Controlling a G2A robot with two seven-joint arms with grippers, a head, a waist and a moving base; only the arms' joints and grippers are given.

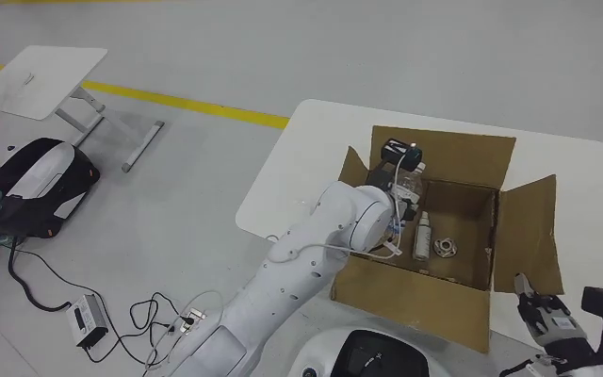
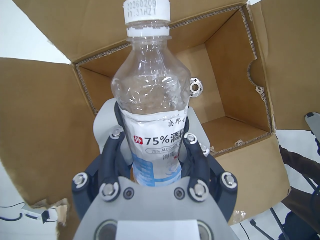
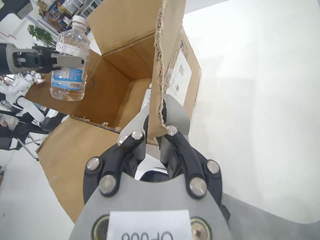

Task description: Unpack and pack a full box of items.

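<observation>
Hanging above the open box (image 1: 415, 292), the left gripper (image 2: 150, 126) clamps a clear bottle (image 2: 150, 81) around its label. The right gripper (image 3: 156, 126) pinches the side flap (image 3: 170, 51). A white vial (image 1: 423, 236) and a metal flange (image 1: 445, 248) lie inside.

A white table (image 1: 292, 170) with rounded corners takes up the right half of the top view. One open cardboard box (image 1: 424, 292) sits right on it, centre-right of the frame, its flaps spread outward over the tabletop.
</observation>
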